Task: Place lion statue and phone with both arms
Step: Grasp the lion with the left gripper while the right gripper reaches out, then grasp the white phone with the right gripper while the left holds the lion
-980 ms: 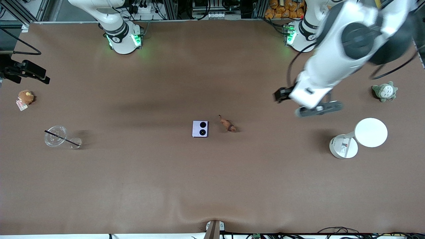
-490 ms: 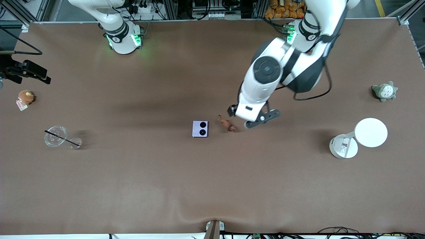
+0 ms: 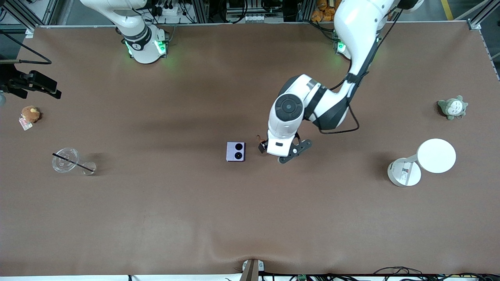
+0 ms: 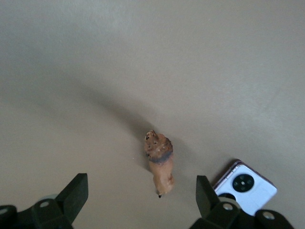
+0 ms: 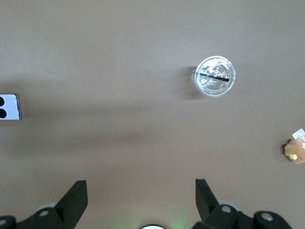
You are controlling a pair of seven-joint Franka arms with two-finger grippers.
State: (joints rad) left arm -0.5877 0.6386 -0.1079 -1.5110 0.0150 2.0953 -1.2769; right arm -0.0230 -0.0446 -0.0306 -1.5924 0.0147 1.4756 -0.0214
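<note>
The lion statue (image 4: pixel 159 162), tiny and reddish-brown, stands on the brown table at mid-table. Only its tail end (image 3: pixel 259 138) shows in the front view, under the left hand. The pale lavender phone (image 3: pixel 235 151) lies flat beside it toward the right arm's end, its two black circles up; it also shows in the left wrist view (image 4: pixel 245 186). My left gripper (image 3: pixel 278 150) hangs open over the lion, with one finger on each side above it (image 4: pixel 139 200), touching nothing. My right gripper (image 5: pixel 139 200) waits open and empty, high over its own end; the phone (image 5: pixel 9 107) shows far off.
A clear cup with a black straw (image 3: pixel 65 160) and a brown plush with a tag (image 3: pixel 30 114) lie toward the right arm's end. A grey-green plush (image 3: pixel 452 107) and a white lamp-like stand (image 3: pixel 424 160) are at the left arm's end.
My left arm has swung from its own end of the table to the middle and come down over the lion. The lion, the phone and the right arm have not moved.
</note>
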